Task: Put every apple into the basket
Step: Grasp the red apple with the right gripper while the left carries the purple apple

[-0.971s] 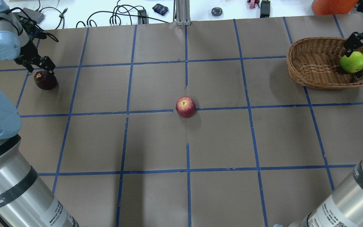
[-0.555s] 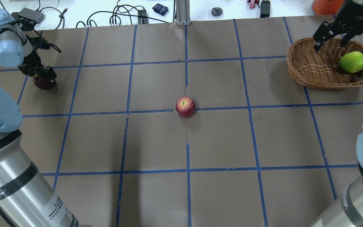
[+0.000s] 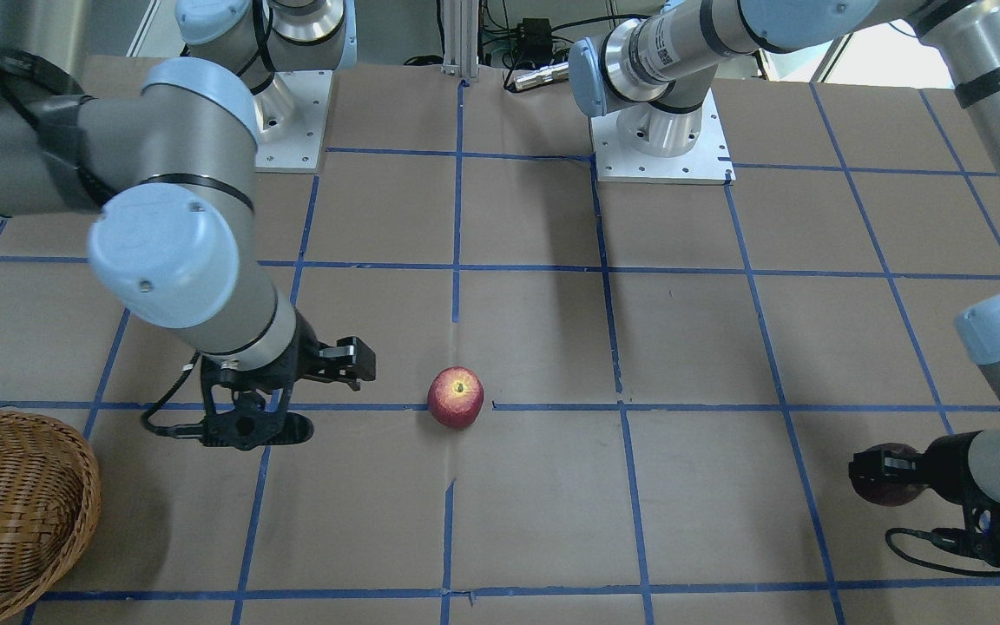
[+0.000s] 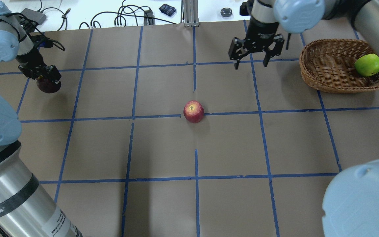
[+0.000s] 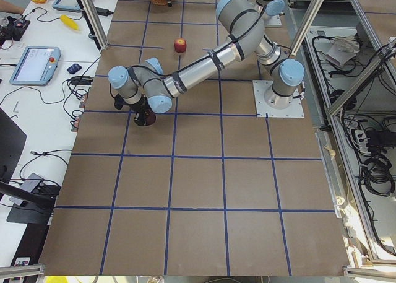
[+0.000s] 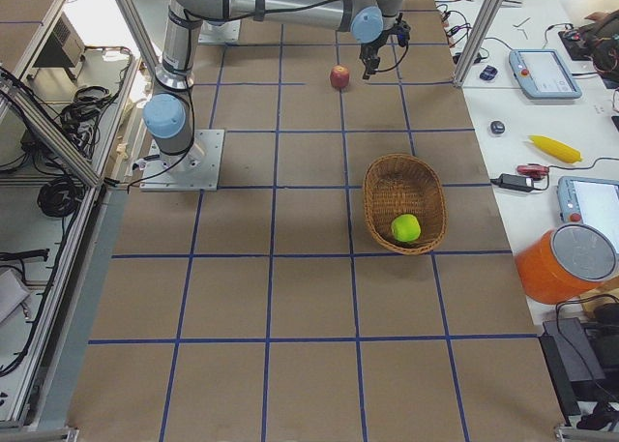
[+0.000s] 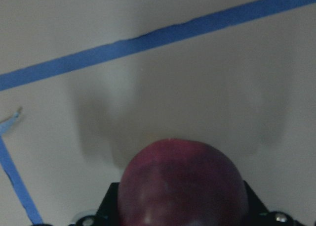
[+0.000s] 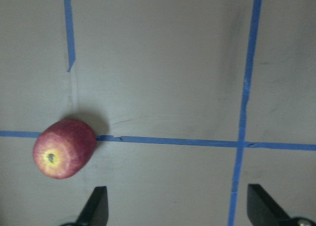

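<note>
The red apple (image 4: 193,111) lies at the table's middle, also in the front view (image 3: 456,396) and at the left of the right wrist view (image 8: 63,148). My right gripper (image 4: 250,65) is open and empty, hovering beyond and to the right of it, between apple and basket; the apple lies outside its fingers (image 8: 98,206). The wicker basket (image 4: 327,65) at the far right holds the yellow-green apple (image 4: 368,65). My left gripper (image 4: 44,74) is shut on the dark maroon apple (image 4: 48,87) at the far left; this apple fills the bottom of the left wrist view (image 7: 182,186).
A white bench with cables (image 4: 123,16), an aluminium post (image 4: 189,13) and an orange container (image 4: 344,6) runs along the table's far edge. Blue tape lines grid the brown table. The right arm's elbow (image 4: 364,197) looms at the near right.
My right gripper let go of the green apple in the basket, rose and swung left out over the table. My left gripper closed on the maroon apple.
</note>
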